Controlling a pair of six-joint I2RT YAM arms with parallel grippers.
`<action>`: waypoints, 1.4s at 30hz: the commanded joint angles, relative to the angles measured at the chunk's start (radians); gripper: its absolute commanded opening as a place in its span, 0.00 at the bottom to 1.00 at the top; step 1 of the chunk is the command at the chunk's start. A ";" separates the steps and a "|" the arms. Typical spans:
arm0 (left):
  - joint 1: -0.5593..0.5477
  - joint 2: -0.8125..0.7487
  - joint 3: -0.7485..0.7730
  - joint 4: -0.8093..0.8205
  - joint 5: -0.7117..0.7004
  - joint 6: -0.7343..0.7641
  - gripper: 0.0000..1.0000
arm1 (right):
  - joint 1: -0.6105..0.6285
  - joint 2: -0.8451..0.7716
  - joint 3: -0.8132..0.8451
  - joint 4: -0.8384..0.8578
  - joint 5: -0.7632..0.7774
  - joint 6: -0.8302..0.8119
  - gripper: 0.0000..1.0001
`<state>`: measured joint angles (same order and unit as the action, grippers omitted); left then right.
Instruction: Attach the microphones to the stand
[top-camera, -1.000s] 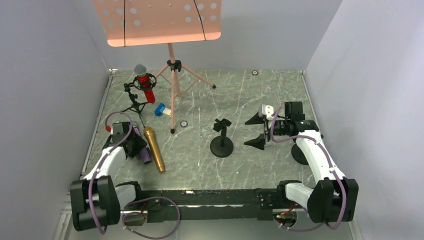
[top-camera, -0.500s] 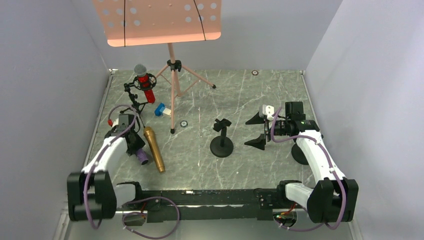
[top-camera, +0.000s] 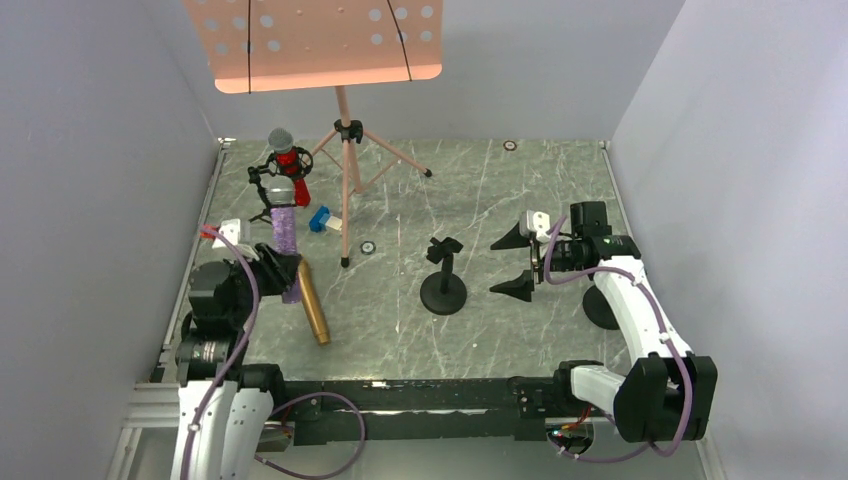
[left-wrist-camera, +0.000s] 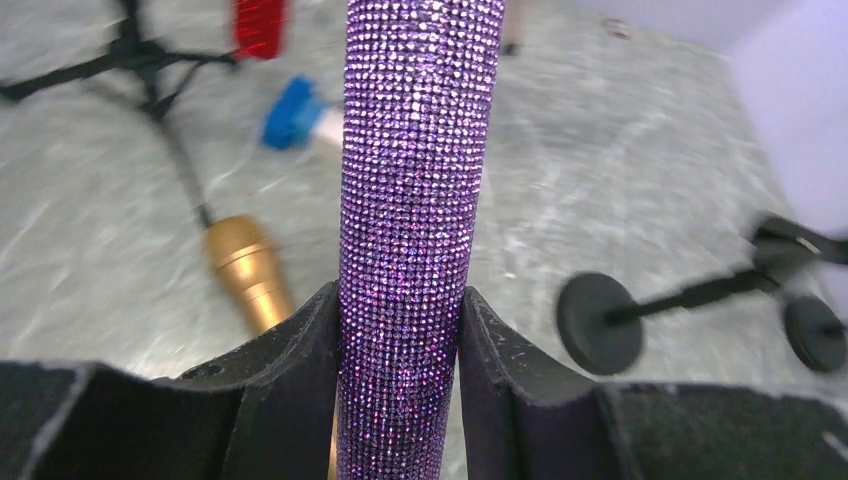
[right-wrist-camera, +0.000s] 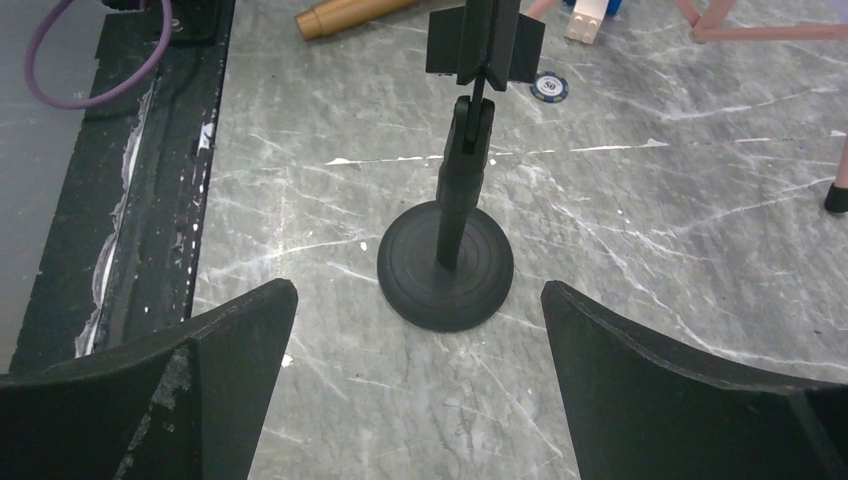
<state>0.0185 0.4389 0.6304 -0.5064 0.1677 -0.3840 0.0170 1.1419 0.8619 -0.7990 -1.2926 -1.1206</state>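
My left gripper (top-camera: 280, 272) is shut on the glittery purple microphone (top-camera: 283, 232) and holds it upright above the table's left side; its grey head points up. In the left wrist view the purple shaft (left-wrist-camera: 410, 200) sits between both fingers (left-wrist-camera: 290, 350). The gold microphone (top-camera: 310, 302) lies on the table beside it. The red microphone (top-camera: 294, 175) sits in a black tripod stand (top-camera: 268, 205) at the back left. A black round-base stand (top-camera: 443, 277) with an empty clip stands mid-table. My right gripper (top-camera: 518, 262) is open and empty, facing that stand (right-wrist-camera: 447, 262).
A pink music stand (top-camera: 343, 130) stands at the back. A small blue-and-white block (top-camera: 322, 219) and a round chip (top-camera: 368, 247) lie near its legs. Another black round base (top-camera: 600, 310) sits under my right arm. Walls close in left, right and back.
My left arm has lifted the purple microphone off the table and turned it upright. The right arm has barely moved.
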 joint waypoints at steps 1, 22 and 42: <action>-0.012 -0.118 -0.068 0.292 0.374 0.050 0.00 | -0.011 -0.002 0.077 -0.097 -0.055 -0.105 1.00; -0.576 0.167 -0.018 0.959 0.385 0.007 0.00 | 0.093 0.007 0.470 -0.045 -0.125 0.537 1.00; -0.982 0.844 0.201 1.592 0.075 -0.019 0.00 | 0.211 0.035 0.389 1.032 -0.133 1.751 0.94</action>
<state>-0.9363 1.2785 0.7876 0.9009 0.3004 -0.3969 0.2249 1.1801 1.3182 -0.2241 -1.4376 0.2028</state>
